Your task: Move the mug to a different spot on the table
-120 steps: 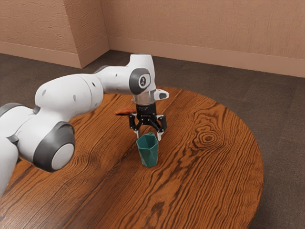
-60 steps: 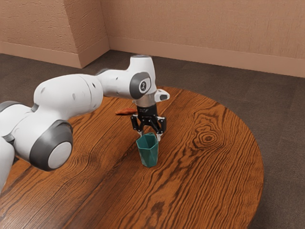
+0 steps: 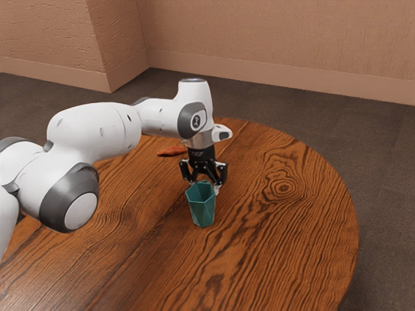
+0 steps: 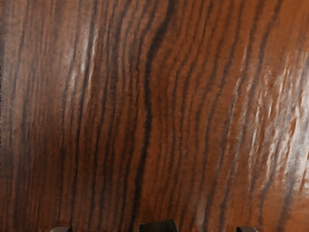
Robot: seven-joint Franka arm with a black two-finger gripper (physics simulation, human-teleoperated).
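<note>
- My arm [image 3: 97, 139] comes in from the exterior view's left, its white links low over the table [image 3: 292, 220]; the last link points straight down near the table's middle.
- Just behind the arm's wrist, a small orange scrap [image 3: 170, 152] lies flat on the wood; what it is I cannot tell; it sits apart from the mug.
- The hand [image 3: 202, 186] hangs upright just behind the mug [image 3: 202, 207], at its handle; its fingers [image 3: 219, 181] are spread apart, one to each side of the handle, behind the rim; I see no squeeze on the mug, so I read the hand as parted and holding nothing.
- The mug is teal with faceted sides; it stands upright on the table, roughly at the table's centre, a little toward the exterior view's left of the big knot in the grain; its mouth faces up.
- In the wrist view, dark streaked wood of the table [image 4: 154, 116] lies under the hand; a thin dark-teal sliver of the mug [image 4: 158, 225] shows just beneath the hand.
- Toward the exterior view's right, the round table runs on in bare wood to its edge; beyond it lie dark floor [image 3: 363, 123] and a tan wall [image 3: 292, 32].
</note>
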